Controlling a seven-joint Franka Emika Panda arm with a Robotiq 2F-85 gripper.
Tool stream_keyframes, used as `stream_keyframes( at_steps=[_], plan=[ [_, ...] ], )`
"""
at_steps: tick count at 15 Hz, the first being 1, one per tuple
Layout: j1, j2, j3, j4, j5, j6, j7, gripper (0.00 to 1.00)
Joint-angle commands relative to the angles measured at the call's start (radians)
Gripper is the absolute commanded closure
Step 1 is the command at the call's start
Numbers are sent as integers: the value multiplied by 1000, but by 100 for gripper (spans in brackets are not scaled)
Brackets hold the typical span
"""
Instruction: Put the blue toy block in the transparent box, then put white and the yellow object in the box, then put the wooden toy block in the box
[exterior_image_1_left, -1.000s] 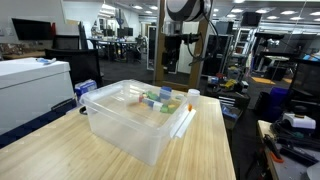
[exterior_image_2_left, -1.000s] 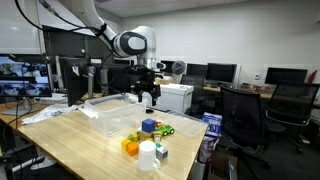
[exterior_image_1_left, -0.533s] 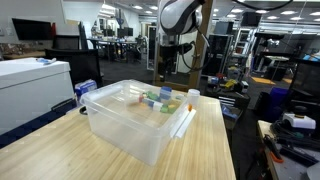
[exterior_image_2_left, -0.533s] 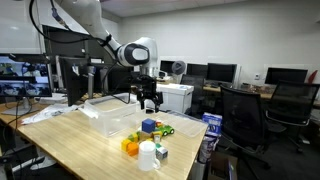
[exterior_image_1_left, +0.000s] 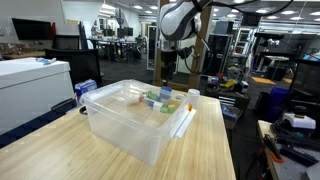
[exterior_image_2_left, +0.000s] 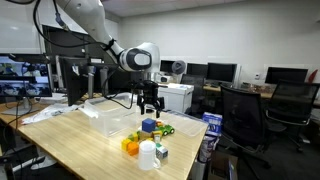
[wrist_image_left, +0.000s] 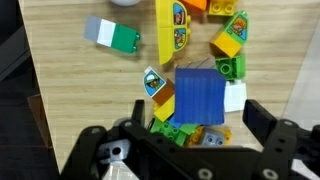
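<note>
The blue toy block (wrist_image_left: 199, 95) lies flat among a heap of small toy bricks on the wooden table, and it also shows in an exterior view (exterior_image_2_left: 148, 126). My gripper (wrist_image_left: 180, 130) is open and empty, hanging straight above the blue block with a finger on each side and apart from it; it shows in both exterior views (exterior_image_2_left: 150, 101) (exterior_image_1_left: 166, 66). A long yellow piece with blue picture stickers (wrist_image_left: 175, 27) lies beyond the blue block. The transparent box (exterior_image_1_left: 125, 128) (exterior_image_2_left: 110, 118) stands next to the heap. I cannot pick out a plain tan wooden block.
Green bricks (wrist_image_left: 170, 127), a yellow brick (wrist_image_left: 228, 42), a white piece (wrist_image_left: 235, 97) and a grey-and-green block (wrist_image_left: 113, 35) lie round the blue block. A white cup (exterior_image_2_left: 148, 155) stands near the table edge. Office chairs and desks surround the table.
My gripper has come down and shifted a little over the heap of toys, nearer the blue block. The toys and box have not moved.
</note>
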Motion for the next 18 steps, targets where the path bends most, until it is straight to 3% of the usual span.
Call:
stream_keyframes(
  at_steps=[1,9,17,18],
  plan=[
    [-35,80,18,74,-1,-3,-63,0],
    [-36,131,63,129,0,-16,-91,0],
    [-39,150,36,123,-14,-71,-54,0],
    [-39,148,31,123,-12,-81,-47,25]
  ],
)
